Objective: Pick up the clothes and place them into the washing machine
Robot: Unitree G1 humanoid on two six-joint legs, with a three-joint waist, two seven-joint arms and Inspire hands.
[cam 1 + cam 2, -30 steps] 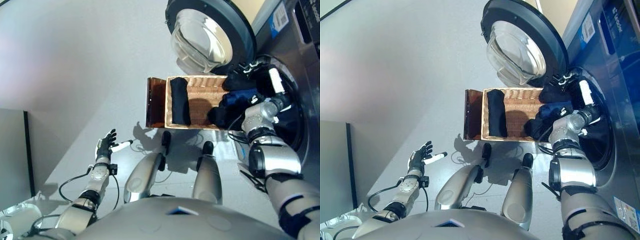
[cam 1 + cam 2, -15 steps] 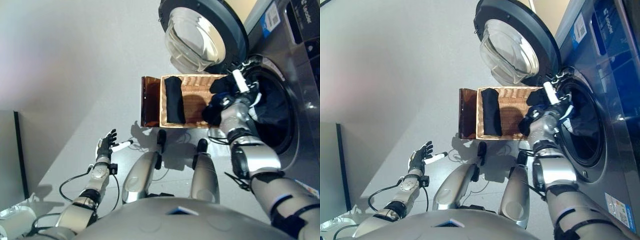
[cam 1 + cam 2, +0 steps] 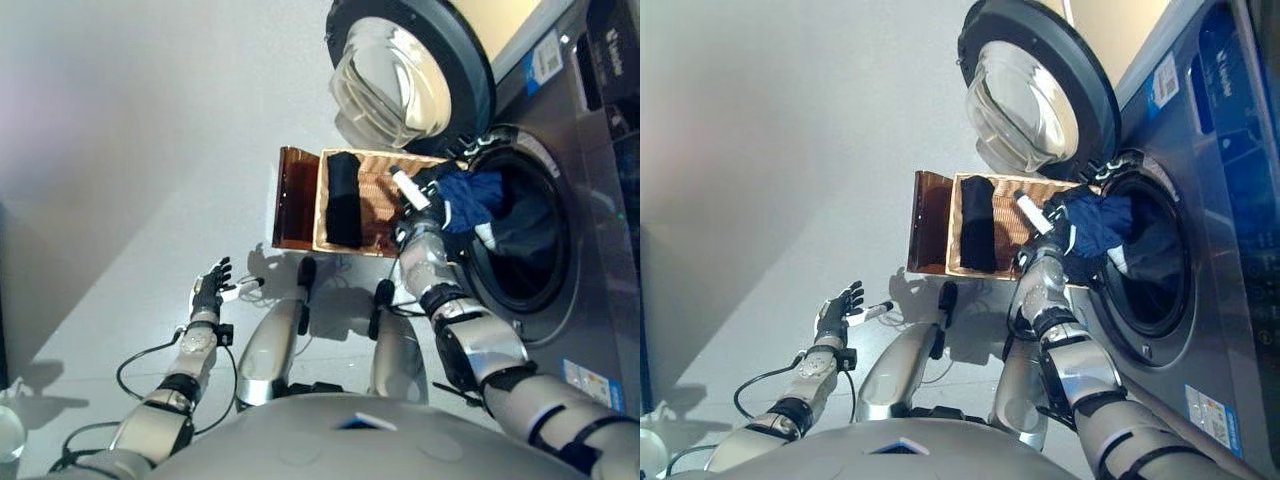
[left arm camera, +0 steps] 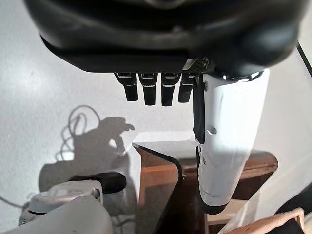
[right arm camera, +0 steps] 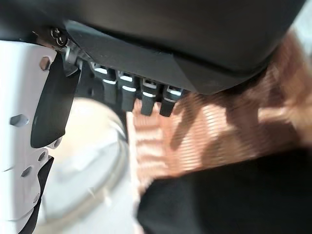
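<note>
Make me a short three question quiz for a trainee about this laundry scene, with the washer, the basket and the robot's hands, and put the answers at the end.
1. True or false: the washing machine door stands open.
2. Where does the blue garment lie?
A. flat on the floor
B. draped over the rim of the drum opening
C. folded in the wicker basket
3. Fill in: the garment left in the basket, the folded black garment, is coloured ____.

Key:
1. True.
2. B. The right hand is open over the basket, empty; the left hand hangs open, away from the work.
3. Black.
</note>
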